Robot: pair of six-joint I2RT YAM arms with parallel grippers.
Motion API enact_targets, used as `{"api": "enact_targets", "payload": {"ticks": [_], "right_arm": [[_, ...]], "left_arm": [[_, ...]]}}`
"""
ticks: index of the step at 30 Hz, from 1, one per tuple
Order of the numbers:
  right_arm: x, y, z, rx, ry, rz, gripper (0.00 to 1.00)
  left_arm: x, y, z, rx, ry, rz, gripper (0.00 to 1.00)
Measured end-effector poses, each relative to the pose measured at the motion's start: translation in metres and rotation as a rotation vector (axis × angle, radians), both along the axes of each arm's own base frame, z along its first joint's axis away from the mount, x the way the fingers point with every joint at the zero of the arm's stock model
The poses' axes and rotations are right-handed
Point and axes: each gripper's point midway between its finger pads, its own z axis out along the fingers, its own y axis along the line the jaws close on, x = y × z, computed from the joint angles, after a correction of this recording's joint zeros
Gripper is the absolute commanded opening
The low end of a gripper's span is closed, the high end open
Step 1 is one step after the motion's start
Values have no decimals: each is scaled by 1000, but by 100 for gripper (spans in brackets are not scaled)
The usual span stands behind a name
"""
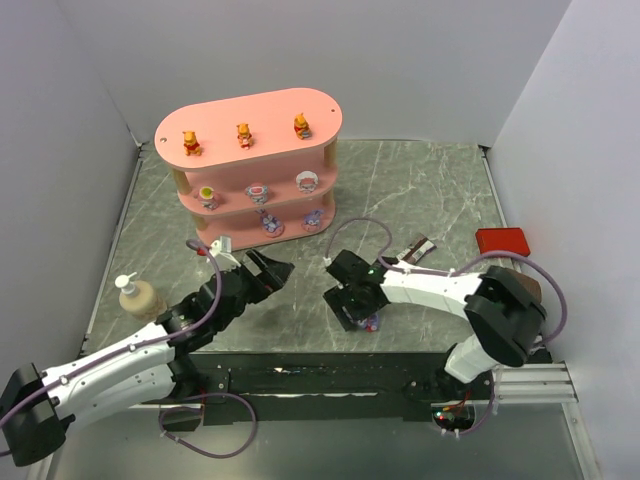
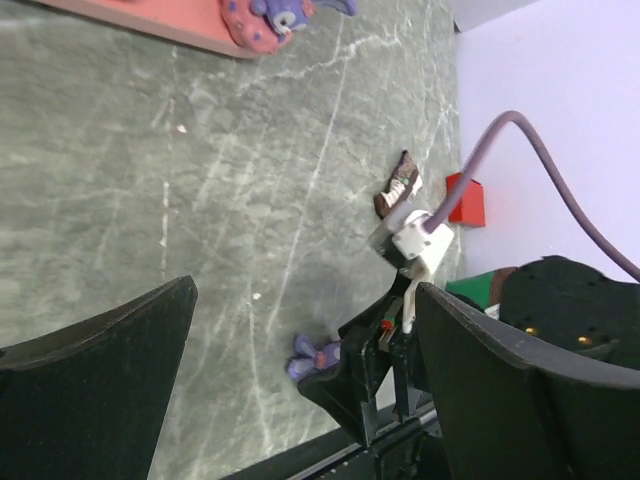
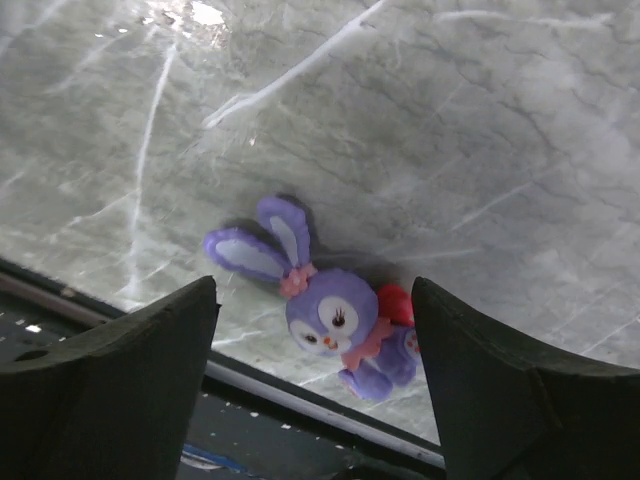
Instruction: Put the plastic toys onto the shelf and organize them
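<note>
Jaws apart, the right pincer (image 3: pixel 312 290) hovers over the small purple plastic rabbit (image 3: pixel 335 320) lying at the grey marbled counter's (image 3: pixel 450 120) near edge, needing to centre on its body before closing.

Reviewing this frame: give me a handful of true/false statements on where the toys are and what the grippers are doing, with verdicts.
1. Three orange bears stand on the top tier of the shelf. True.
2. Every purple toy is shelved. False: one purple bunny lies on the table near its front edge.
3. The right gripper is open over that bunny. True.
4. The left gripper holds a pink toy. False: it is open and empty.
5. The red box sits at the table's left side. False: it is at the right.
</note>
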Motion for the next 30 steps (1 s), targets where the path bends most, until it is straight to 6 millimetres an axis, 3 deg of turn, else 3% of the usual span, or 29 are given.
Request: {"api": "enact_targets", "payload": {"ticks": [3, 6, 7, 10, 13, 18, 23, 30], "right_arm": [[0, 2, -7, -47, 14, 22, 60], [0, 5, -10, -87, 25, 31, 33], [2, 8, -10, -91, 21, 28, 20], [6, 15, -8, -99, 5, 19, 7], [13, 28, -6, -84, -25, 10, 0], [37, 63, 8, -10, -169, -8, 0], [69, 112, 32, 263, -390, -43, 0], [101, 153, 45, 580, -629, -82, 0]], "left_arm": [[2, 8, -3, 11, -6, 13, 96], [5, 15, -9, 21, -2, 26, 96], [6, 17, -11, 25, -1, 28, 96], [8, 23, -14, 27, 7, 35, 96], [10, 27, -13, 25, 7, 40, 96], [6, 39, -12, 32, 16, 58, 96], [-1, 54, -6, 30, -1, 95, 96], [-4, 66, -10, 52, 11, 134, 96]]}}
